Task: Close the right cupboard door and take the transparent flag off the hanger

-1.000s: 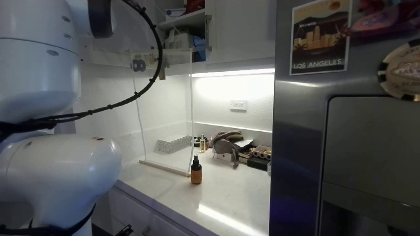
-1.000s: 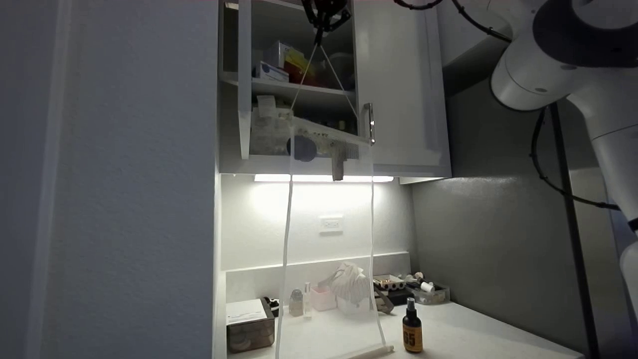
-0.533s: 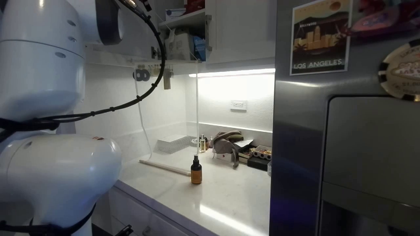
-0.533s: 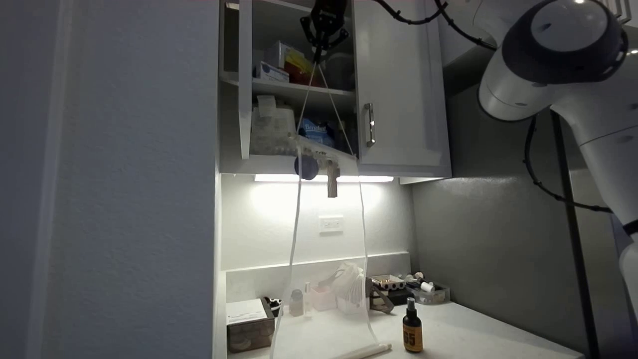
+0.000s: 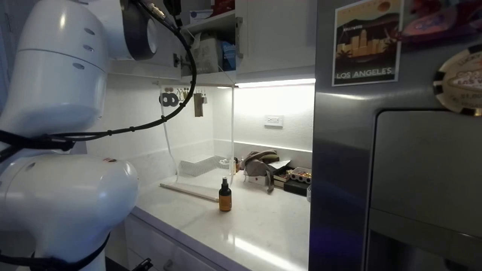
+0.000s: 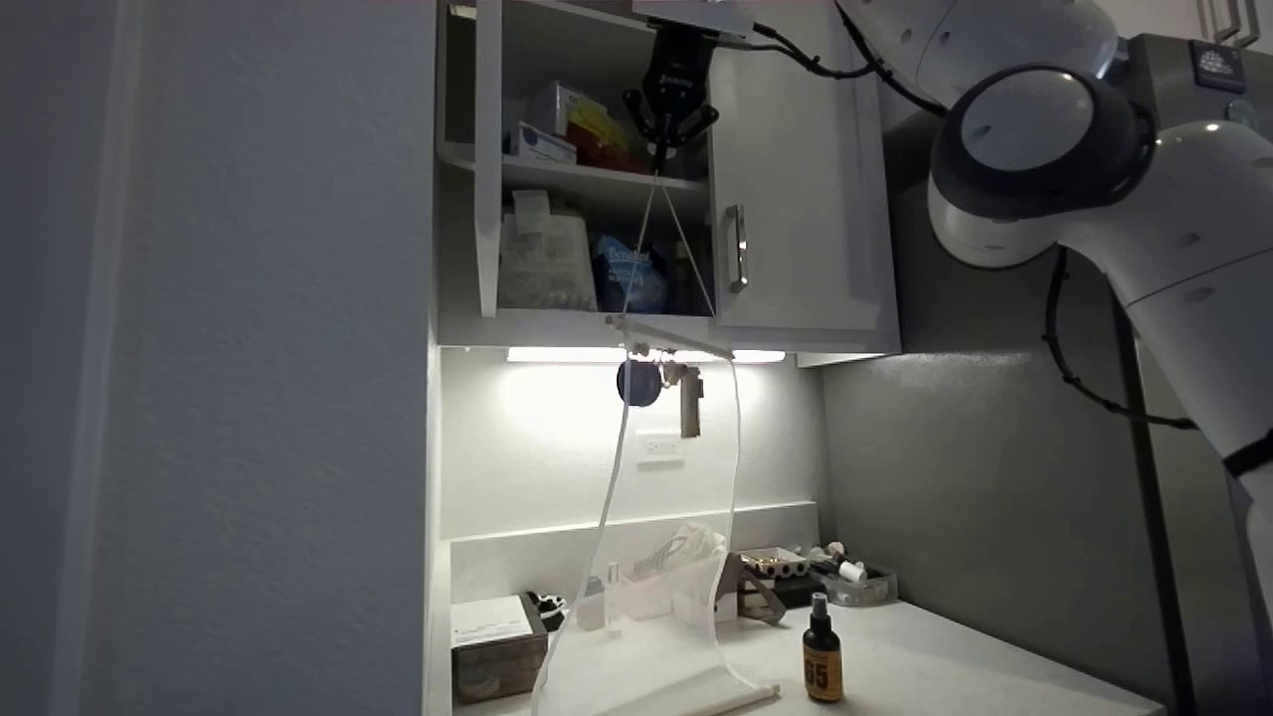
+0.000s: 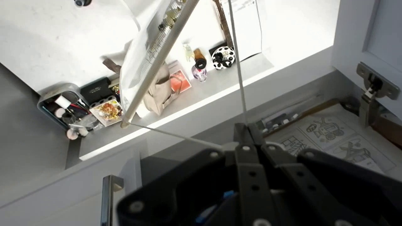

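— How far along?
— My fingers [image 7: 246, 157] are pinched on a cord [image 7: 238, 62]; right cupboard door [image 6: 816, 179] looks closed.
— And the rest?
— Hanger [image 7: 158, 62] dangles below, transparent flag [image 6: 668, 507] still attached, lower rod [image 5: 188, 192] near the front edge of the table [image 5: 263, 218]. Imo only the taking-off's left.

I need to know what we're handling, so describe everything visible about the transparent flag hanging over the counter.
The transparent flag is a thin, roughly rectangular, see-through sheet, apparently plastic, with pale side edges. It hangs from the hanger, whose cord is pinched in the closed gripper. Small ornaments dangle near its top; how they are attached is unclear. Lower down it bows slackly, reaching a pale bar lying on the counter.
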Controlling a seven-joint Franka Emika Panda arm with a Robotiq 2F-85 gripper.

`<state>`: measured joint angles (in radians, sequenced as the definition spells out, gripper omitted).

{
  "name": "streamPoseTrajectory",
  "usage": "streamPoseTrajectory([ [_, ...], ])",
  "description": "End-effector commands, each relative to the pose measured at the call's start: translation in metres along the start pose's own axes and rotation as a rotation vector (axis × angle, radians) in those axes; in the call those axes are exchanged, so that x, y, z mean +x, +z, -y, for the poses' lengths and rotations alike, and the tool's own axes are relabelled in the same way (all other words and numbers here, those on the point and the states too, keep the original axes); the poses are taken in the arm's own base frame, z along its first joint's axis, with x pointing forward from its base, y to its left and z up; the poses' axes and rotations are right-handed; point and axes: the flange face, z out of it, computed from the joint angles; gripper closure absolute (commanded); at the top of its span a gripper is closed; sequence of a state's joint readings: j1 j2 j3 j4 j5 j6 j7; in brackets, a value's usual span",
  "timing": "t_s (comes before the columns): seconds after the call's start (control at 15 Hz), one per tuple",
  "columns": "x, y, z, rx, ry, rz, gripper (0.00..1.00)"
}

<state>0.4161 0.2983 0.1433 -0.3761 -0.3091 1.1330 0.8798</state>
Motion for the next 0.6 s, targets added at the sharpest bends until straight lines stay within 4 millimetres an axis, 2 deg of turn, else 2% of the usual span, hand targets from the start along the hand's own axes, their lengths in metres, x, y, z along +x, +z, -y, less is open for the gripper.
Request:
streamPoseTrajectory([
  [0.0, 0.006, 0.018, -0.008, -0.027, -0.042, 0.088, 1.00],
  [0.33, 0.011, 0.047, -0.013, -0.079, -0.082, 0.196, 1.00],
  [0.53, 0.010, 0.058, -0.016, -0.095, -0.124, 0.248, 1.00],
])
